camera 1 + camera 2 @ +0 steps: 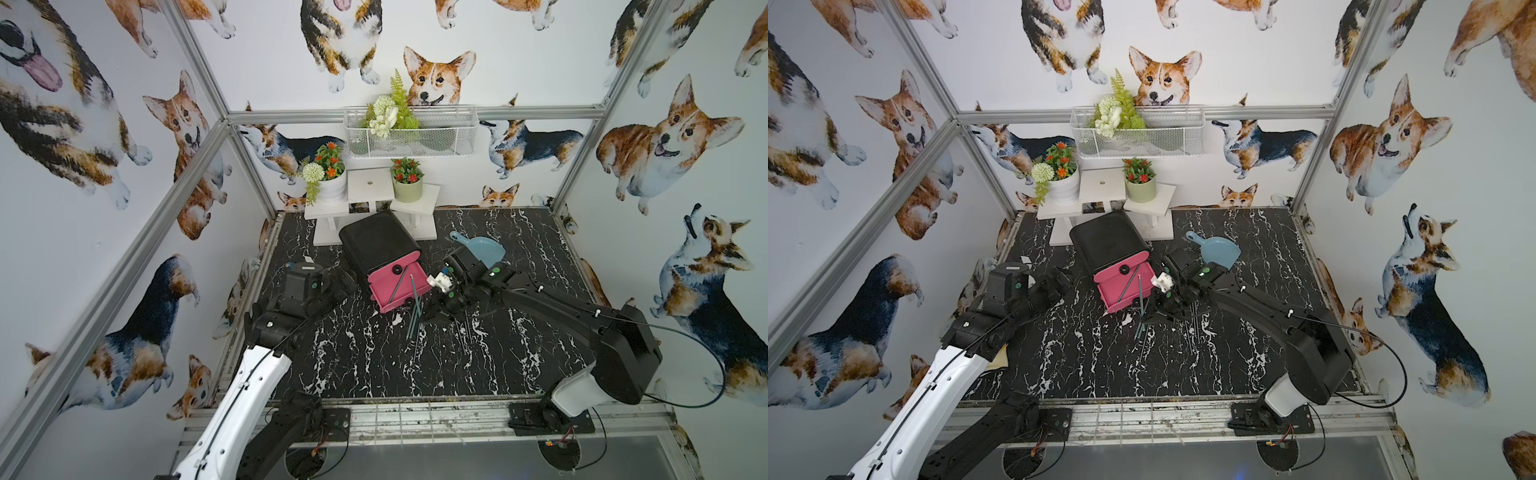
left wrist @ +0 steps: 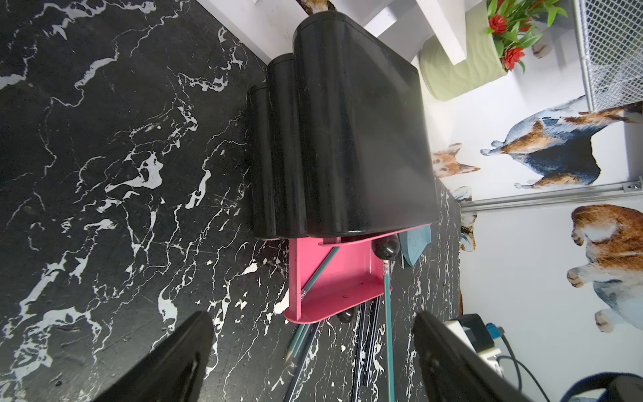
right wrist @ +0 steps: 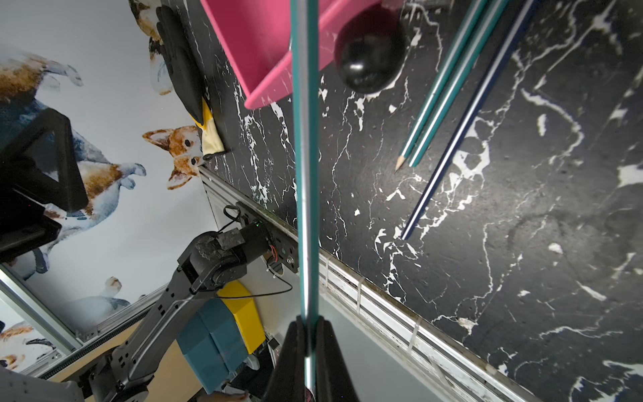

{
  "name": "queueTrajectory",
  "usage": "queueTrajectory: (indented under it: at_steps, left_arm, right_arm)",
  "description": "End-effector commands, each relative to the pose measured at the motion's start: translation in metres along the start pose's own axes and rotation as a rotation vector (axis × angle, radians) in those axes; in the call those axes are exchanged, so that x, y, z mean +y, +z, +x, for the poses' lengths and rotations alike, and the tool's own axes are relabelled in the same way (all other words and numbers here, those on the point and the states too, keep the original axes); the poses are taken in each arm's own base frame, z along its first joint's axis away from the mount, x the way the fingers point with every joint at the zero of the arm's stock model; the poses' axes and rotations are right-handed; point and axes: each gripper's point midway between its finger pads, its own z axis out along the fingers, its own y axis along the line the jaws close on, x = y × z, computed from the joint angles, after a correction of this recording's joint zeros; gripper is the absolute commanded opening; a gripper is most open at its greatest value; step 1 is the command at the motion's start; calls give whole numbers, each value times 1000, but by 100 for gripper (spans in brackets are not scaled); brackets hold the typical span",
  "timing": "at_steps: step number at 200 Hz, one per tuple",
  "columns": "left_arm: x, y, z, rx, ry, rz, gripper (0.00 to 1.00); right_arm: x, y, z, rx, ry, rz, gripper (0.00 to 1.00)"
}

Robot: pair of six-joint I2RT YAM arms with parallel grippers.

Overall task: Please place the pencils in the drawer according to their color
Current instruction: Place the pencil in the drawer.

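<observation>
The drawer chest (image 1: 380, 243) is black and stands at the middle back of the table, with one pink drawer (image 1: 388, 291) pulled open. One teal pencil (image 2: 320, 275) lies slanted inside that open drawer. My right gripper (image 3: 306, 334) is shut on another teal pencil (image 3: 305, 174), whose far end reaches over the pink drawer's rim (image 3: 264, 94) beside a black knob (image 3: 368, 59). Loose teal pencils (image 3: 442, 87) and dark pencils (image 1: 465, 328) lie on the table in front of the drawer. My left gripper (image 2: 313, 362) is open and empty, left of the chest.
A blue dustpan (image 1: 484, 249) lies right of the chest, behind my right arm. A white plant stand (image 1: 370, 195) with two flower pots sits against the back wall, under a wire basket (image 1: 409, 133). The tabletop is black marble.
</observation>
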Motion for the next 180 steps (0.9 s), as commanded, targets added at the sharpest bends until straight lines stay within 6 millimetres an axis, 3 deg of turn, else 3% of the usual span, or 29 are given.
queueTrajectory:
  at_steps: [1,180]
  left_arm:
    - [-3,0,-2,-9,3,11,95]
    - [-7,1,-8,-12,59,9,96]
  right_arm:
    - [8,-1,-11,-21,12,-41,0]
    - [16,26,-76,-68,81,-48,0]
